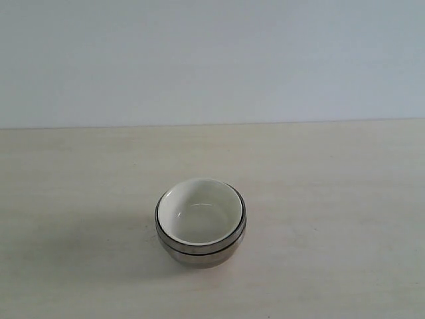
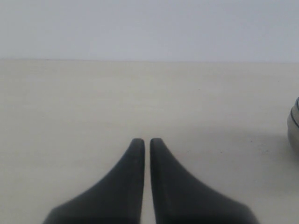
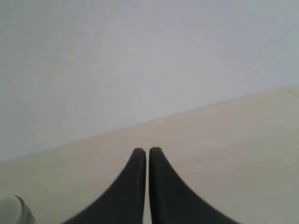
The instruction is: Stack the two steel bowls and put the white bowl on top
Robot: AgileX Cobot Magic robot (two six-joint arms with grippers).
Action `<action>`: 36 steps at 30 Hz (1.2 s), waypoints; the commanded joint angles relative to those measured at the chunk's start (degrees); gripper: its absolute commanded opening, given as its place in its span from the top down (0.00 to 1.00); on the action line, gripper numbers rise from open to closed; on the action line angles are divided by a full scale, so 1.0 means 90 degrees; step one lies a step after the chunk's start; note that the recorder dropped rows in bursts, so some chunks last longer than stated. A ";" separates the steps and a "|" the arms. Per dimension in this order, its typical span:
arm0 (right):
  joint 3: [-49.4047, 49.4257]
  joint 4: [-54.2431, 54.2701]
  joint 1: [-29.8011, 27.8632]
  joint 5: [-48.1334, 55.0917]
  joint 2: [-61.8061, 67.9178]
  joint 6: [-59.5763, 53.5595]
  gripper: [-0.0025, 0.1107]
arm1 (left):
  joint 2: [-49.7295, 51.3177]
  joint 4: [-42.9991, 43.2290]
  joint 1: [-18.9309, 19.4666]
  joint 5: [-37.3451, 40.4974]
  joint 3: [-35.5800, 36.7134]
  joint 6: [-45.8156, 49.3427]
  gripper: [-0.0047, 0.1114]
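I read the stack as complete: the white bowl (image 1: 198,211) sits nested inside the two steel bowls (image 1: 202,256) near the middle of the worktop (image 1: 345,232), with the steel rim ringing it and showing slightly more on the right of the exterior view. A dark seam runs round the steel wall, which I take as the joint between the two nested shells. The left pincer (image 2: 147,142) is closed on nothing, its tips nearly touching, well above bare worktop, with the stack's edge (image 2: 294,126) just entering its wrist view. The right pincer (image 3: 147,151) is likewise closed and empty; a pale curved shape (image 3: 14,212) in its wrist view may be the stack, but I cannot confirm this. Neither arm appears in the exterior view. Handling notes, as judgement: the steel shells should be light, rigid and slippery, with a mirror finish offering little friction. The white bowl looks glazed, heavier and brittle, and could chip against the steel. For any reseating, take the white bowl at its rim, one finger inside the wall and one outside, with moderate force, and lift straight up, since nested steel shells may stick and follow
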 commanded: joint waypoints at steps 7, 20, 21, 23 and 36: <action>-0.0001 0.0840 -0.0011 -0.0067 -0.0036 0.1502 0.98 | -0.0020 0.0000 -0.0032 -0.0048 0.0019 -0.0030 0.93; -0.0001 0.2114 -0.0011 0.0117 -0.0036 0.1501 0.98 | -0.0020 0.0000 -0.0032 -0.0048 0.0019 -0.0030 0.93; -0.0001 0.2811 -0.0011 0.0138 -0.0036 0.1501 0.98 | -0.0020 0.0000 -0.0032 -0.0048 0.0019 -0.0030 0.93; -0.0001 0.3771 -0.0011 0.0138 -0.0036 0.1501 0.98 | -0.0020 0.0000 -0.0032 -0.0048 0.0019 -0.0030 0.93; -0.0001 0.3821 -0.0011 0.0126 -0.0036 0.1501 0.98 | -0.0020 0.0000 -0.0032 -0.0048 0.0019 -0.0030 0.93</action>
